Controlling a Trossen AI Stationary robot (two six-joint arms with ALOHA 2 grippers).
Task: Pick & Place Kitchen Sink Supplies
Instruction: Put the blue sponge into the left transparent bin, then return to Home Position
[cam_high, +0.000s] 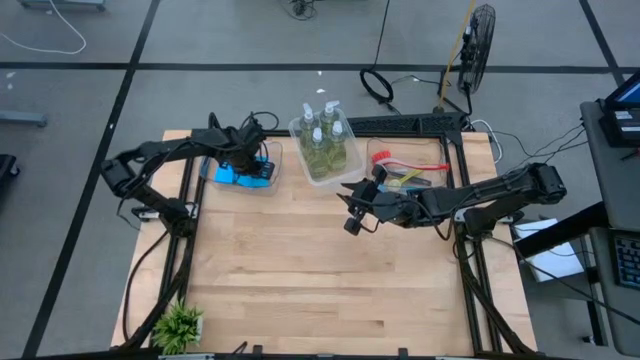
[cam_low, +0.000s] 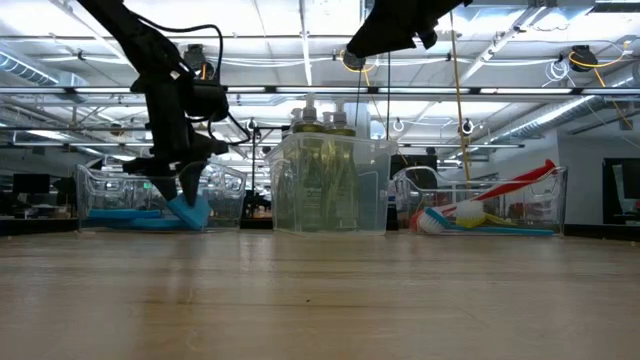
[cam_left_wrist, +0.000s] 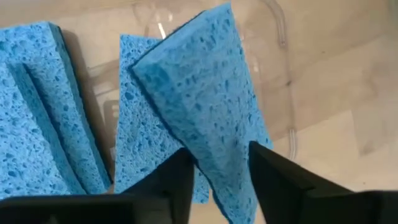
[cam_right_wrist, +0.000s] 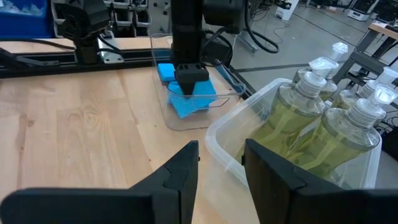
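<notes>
Looks like the drop-off step: left pincer (cam_left_wrist: 217, 171) is down in the bin (cam_high: 268, 178) near the desk's far left corner, fingers parted with a blue sponge (cam_left_wrist: 205, 99) loosely between them, so next it needs to lift clear, while the right pincer (cam_right_wrist: 221, 165) hangs empty and half-open by the soap bottles (cam_right_wrist: 323, 118).

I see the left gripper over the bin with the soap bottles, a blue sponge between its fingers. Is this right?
Not quite. The left gripper is over the bin of sponges, not the soap bottles' bin; the high view shows this. A blue sponge does sit between its fingers.
</notes>
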